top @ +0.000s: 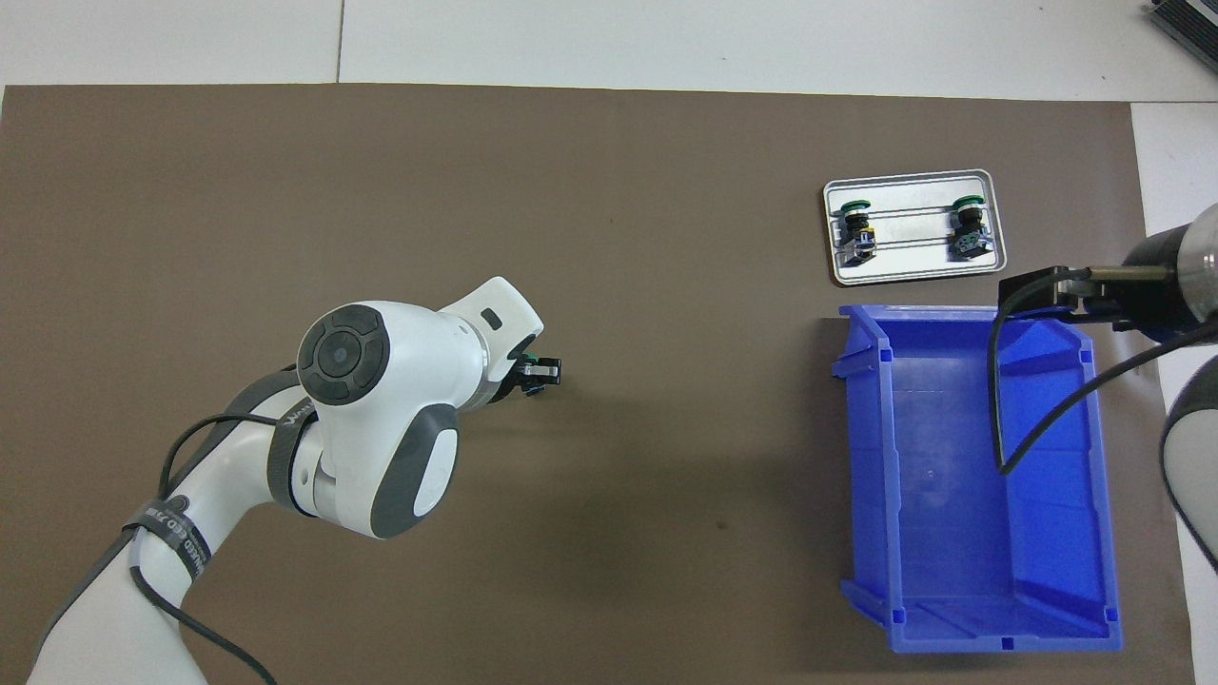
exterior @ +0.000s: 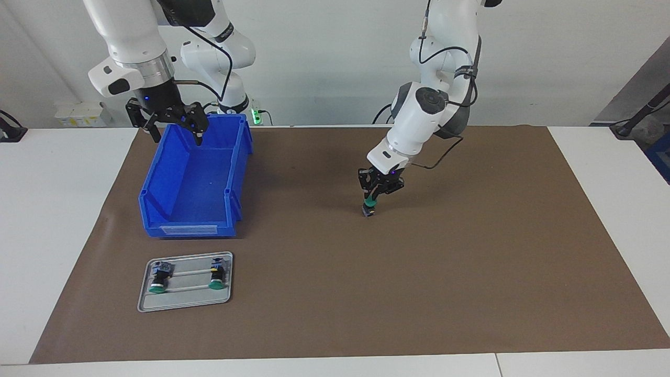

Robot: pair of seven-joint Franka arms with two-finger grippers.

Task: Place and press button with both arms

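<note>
A button [exterior: 369,207] with a green cap and a dark body is held above the brown mat [exterior: 471,272] near the middle of the table. My left gripper [exterior: 371,200] reaches down from above it, its fingertips around the green cap. In the overhead view the left arm's wrist covers most of that button, and only the left gripper's tip [top: 540,371] shows. My right gripper [exterior: 177,134] hangs open over the tray end of the blue bin [exterior: 188,228], holding nothing.
A small metal tray [exterior: 188,301] lies on the mat farther from the robots than the bin, with two more green-capped buttons [exterior: 157,278] [exterior: 217,275] on it. The tray [top: 909,272] and the bin [top: 980,457] are toward the right arm's end.
</note>
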